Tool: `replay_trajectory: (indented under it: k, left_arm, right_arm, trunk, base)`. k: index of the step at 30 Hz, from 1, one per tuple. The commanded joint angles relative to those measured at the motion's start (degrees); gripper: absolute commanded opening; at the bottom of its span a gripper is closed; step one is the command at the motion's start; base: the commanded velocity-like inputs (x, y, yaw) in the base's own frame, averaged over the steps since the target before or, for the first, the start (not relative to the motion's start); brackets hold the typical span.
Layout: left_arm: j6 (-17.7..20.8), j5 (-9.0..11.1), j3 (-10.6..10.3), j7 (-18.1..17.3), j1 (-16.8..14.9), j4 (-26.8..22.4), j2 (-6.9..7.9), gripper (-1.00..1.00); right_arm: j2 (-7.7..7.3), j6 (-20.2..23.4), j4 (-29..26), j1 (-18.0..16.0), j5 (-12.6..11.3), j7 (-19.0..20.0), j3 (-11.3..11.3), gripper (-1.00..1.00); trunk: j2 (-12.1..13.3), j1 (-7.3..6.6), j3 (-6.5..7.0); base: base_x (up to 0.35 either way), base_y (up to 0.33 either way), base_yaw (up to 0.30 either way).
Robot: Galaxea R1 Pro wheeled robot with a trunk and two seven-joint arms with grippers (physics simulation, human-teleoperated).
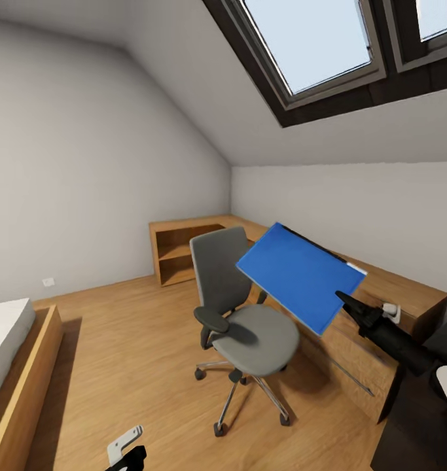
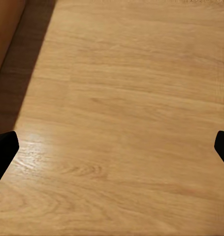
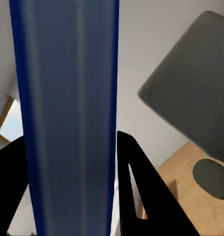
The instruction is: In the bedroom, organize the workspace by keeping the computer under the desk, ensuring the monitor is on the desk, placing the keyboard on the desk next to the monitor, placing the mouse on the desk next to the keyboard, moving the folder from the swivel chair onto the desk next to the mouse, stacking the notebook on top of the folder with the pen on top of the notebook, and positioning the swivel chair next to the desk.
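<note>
My right gripper (image 1: 346,302) is shut on a corner of the bright-blue folder (image 1: 300,275) and holds it tilted in the air, just right of the swivel chair (image 1: 249,327) and above its seat. In the right wrist view the folder (image 3: 67,113) runs between the two black fingers (image 3: 136,191), with the chair's grey back (image 3: 195,83) behind it. A thin dark strip (image 1: 315,243) and a small white tip (image 1: 357,268) lie along the folder's upper edge; I cannot tell what they are. My left gripper (image 1: 128,451) hangs low and open over the wood floor (image 2: 112,98).
A low wooden shelf unit (image 1: 180,252) and bench (image 1: 406,294) run along the far and right walls. A bed in a wooden frame (image 1: 20,366) is at the left. Dark-framed skylights (image 1: 315,46) are overhead. A dark mass (image 1: 419,432) fills the lower right corner.
</note>
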Motion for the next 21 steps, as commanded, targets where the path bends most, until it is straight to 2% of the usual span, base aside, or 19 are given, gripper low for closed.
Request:
replay_trajectory:
  k: [1, 2, 3, 4, 5, 6, 7, 8, 11, 15, 19, 21]
  left_arm:
    - [-0.32, 0.55, -0.46, 0.27, -0.06, -0.11, 0.08, 1.0]
    - [-0.33, 0.54, -0.44, 0.27, -0.06, -0.1, 0.13, 1.0]
    - [-0.33, 0.56, -0.42, 0.27, -0.06, -0.09, 0.16, 1.0]
    - [-0.34, 0.56, -0.42, 0.27, -0.06, -0.09, 0.19, 1.0]
    - [-0.34, 0.5, -0.38, 0.27, -0.06, 0.41, 0.31, 1.0]
    - [-0.34, 0.48, -0.36, 0.27, -0.06, 0.74, 0.35, 1.0]
    - [-0.34, 0.41, -0.34, 0.27, -0.06, 1.14, 0.39, 1.0]
    - [-0.34, 0.38, -0.37, 0.27, -0.06, 1.31, 0.34, 1.0]
    - [-0.34, 0.45, -0.4, 0.28, -0.06, 1.45, 0.27, 1.0]
    - [-0.34, 0.51, -0.41, 0.27, -0.06, 1.58, 0.25, 1.0]
    - [-0.34, 0.55, -0.43, 0.27, -0.06, 1.67, 0.16, 1.0]
    - [-0.34, 0.52, -0.45, 0.23, -0.06, 3.2, 0.13, 1.0]
  right_arm:
    - [0.08, 0.39, -1.85, -0.12, -0.7, -3.61, -0.5, -1.0]
    - [0.21, 0.36, -3.36, -0.3, -2.88, -9.25, -0.88, -1.0]
    - [0.34, 0.34, -4.05, -0.43, -6.82, -14.73, -1.05, -1.0]
    - [0.43, 0.35, -4.31, -0.48, -10.06, -17.86, -1.06, -1.0]
    - [1.33, -0.3, -4.53, -0.54, -15.82, -23.2, -0.89, -1.0]
    - [2.12, -1.25, -4.59, -0.55, -16.44, -25.52, -0.76, -1.0]
    - [3.33, -4.23, -4.8, -0.56, -16.56, -30.17, -0.64, -1.0]
    - [3.79, -6.63, -4.87, -0.56, -16.56, -32.3, -0.69, -1.0]
    - [4.55, -11.53, -4.92, -0.56, -16.64, -34.01, -0.6, -1.0]
    - [6.56, -17.26, -4.94, -0.57, -16.6, -34.97, -0.65, -1.0]
    - [8.34, -26.63, -4.94, -0.57, -16.59, -41.97, -0.33, -1.0]
    - [8.68, -29.02, -4.94, -0.57, -16.71, -45.22, 0.35, -1.0]
  trunk:
    - [0.38, -0.23, 0.12]
    - [0.78, -0.45, 0.3]
    - [1.18, -0.67, 0.48]
    - [1.58, -0.89, 0.66]
    - [1.99, -1.11, 0.84]
    - [2.39, -1.33, 1.01]
    - [2.79, -1.55, 1.19]
    - [3.19, -1.77, 1.37]
    - [4.39, -2.43, 1.91]
    - [6.0, -3.31, 2.63]
    - [7.6, -4.18, 3.35]
    - [8.4, -4.62, 3.71]
  base:
    - [0.0, 0.0, 0.0]
    - [0.0, 0.0, 0.0]
    - [0.0, 0.0, 0.0]
    - [0.0, 0.0, 0.0]
    - [0.0, 0.0, 0.0]
    - [0.0, 0.0, 0.0]
    - [0.0, 0.0, 0.0]
    - [0.0, 0.0, 0.0]
    - [0.0, 0.0, 0.0]
    - [0.0, 0.0, 0.0]
    - [0.0, 0.0, 0.0]
    - [0.0, 0.0, 0.0]
